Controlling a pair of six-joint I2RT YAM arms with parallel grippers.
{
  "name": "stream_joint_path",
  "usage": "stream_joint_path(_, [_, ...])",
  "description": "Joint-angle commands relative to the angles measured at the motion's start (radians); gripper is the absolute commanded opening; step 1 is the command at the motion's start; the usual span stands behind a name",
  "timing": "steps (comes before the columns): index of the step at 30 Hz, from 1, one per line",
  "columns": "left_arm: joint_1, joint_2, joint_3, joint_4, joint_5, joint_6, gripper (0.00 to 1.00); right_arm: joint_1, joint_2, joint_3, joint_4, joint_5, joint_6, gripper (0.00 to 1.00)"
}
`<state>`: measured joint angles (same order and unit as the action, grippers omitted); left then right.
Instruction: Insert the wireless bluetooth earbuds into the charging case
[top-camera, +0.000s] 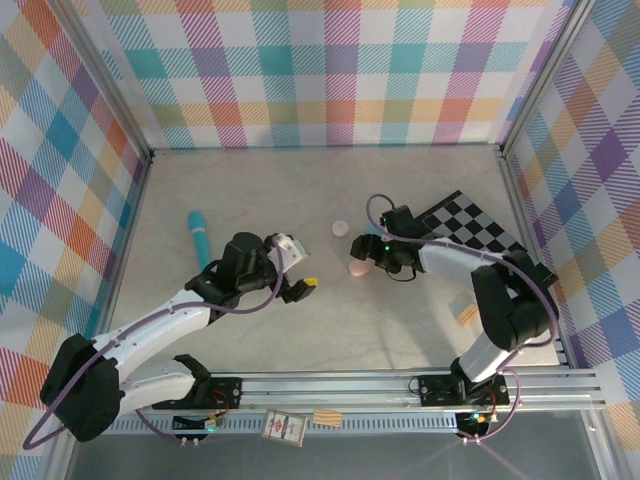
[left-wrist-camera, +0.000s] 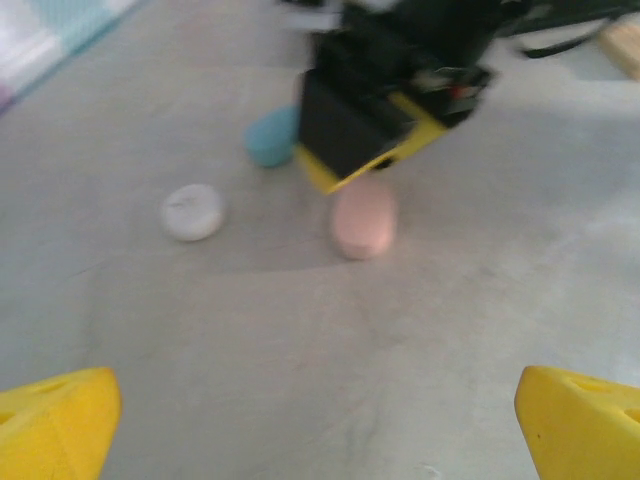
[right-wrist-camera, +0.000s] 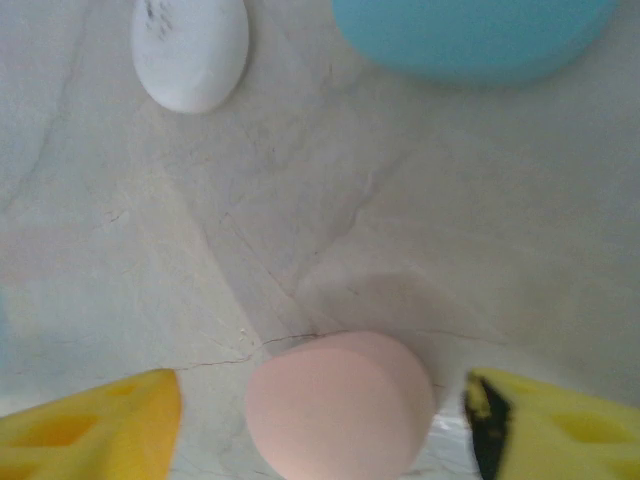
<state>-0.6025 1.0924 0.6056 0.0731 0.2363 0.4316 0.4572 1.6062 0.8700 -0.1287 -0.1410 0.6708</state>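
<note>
Straddling the pale pink earbud (right-wrist-camera: 340, 415), lying on the table (right-wrist-camera: 300, 200) squarely between the parted right fingers (right-wrist-camera: 100, 430) and touching neither, with the white earbud (right-wrist-camera: 190, 50) and teal earbud (right-wrist-camera: 470, 35) farther ahead, while holding the left fingers (left-wrist-camera: 50, 420) spread wide and empty, facing it from well apart.

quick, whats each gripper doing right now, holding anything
Left gripper: open wide, holding nothing.
Right gripper: open, one finger on each side of the pink oval piece on the table, not clamped on it.
</note>
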Motion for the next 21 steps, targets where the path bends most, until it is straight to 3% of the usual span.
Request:
stream_joint_path(1, [0.083,-0.077,-0.080,0.159,-0.142,-0.134,1.00,-0.008,-0.108,0.036,-0.077,0.150,-0.159,0.92])
stream_joint_path(4, [0.162,-0.141,-0.148,0.207,-0.237,-0.203,1.00,-0.010,-0.187,0.021,-0.065,0.267,-0.269,1.00])
stream_joint_path(6, [0.222,-0.177,-0.206,0.247,-0.291,-0.242,1.00,-0.018,-0.247,-0.013,-0.014,0.355,-0.374,0.99])
stream_joint_path(10, [0.318,-0.210,-0.299,0.322,-0.351,-0.285,1.00,-0.056,-0.355,-0.161,0.242,0.478,-0.620,0.99])
stream_joint_path(15, [0.413,-0.161,-0.376,0.438,-0.356,-0.297,1.00,-0.193,-0.331,-0.323,0.528,0.443,-0.723,0.99])
stream_joint_path(21, [0.508,-0.003,-0.408,0.636,-0.284,-0.324,1.00,-0.340,-0.223,-0.445,0.804,0.306,-0.709,0.99])
